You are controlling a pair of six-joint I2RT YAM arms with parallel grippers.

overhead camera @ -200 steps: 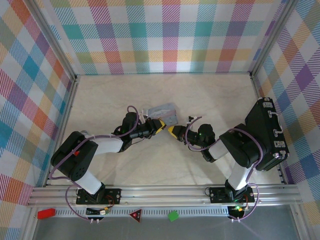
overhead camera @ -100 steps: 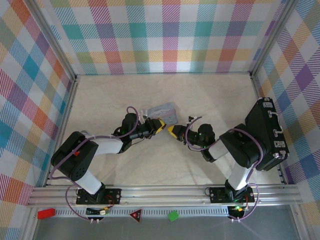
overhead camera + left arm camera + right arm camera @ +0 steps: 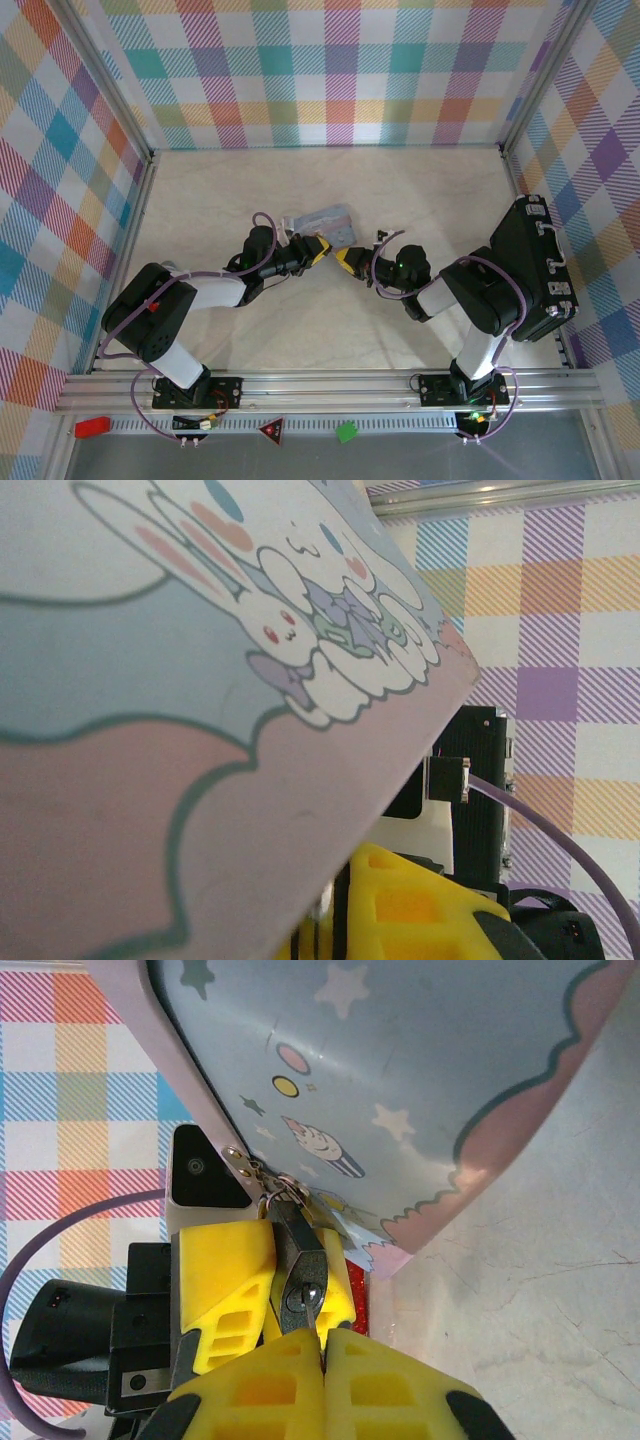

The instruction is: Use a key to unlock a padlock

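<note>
The padlock (image 3: pixel 303 1260) is small and dark, and its thin shackle hangs from the hasp (image 3: pixel 262 1178) of the light-blue cartoon tin (image 3: pixel 400 1070). The yellow fingers (image 3: pixel 225 1275) of my left gripper (image 3: pixel 322 250) are shut on the padlock's sides. My right gripper (image 3: pixel 322 1345) is shut on the key (image 3: pixel 313 1312). The key's thin blade reaches the keyhole in the padlock's bottom face. In the top view the right gripper (image 3: pixel 343 261) meets the left one tip to tip in front of the tin (image 3: pixel 325 222). The left wrist view has the tin's lid (image 3: pixel 200 730) very close.
A black case (image 3: pixel 530 270) stands on edge at the right wall. A red glittery piece (image 3: pixel 379 1305) lies on the table under the tin's corner. Plaid walls close in the left, back and right sides. Both arms' cables loop near the wrists.
The right gripper has edged slightly toward the left gripper. The left arm and the tin have not visibly moved.
</note>
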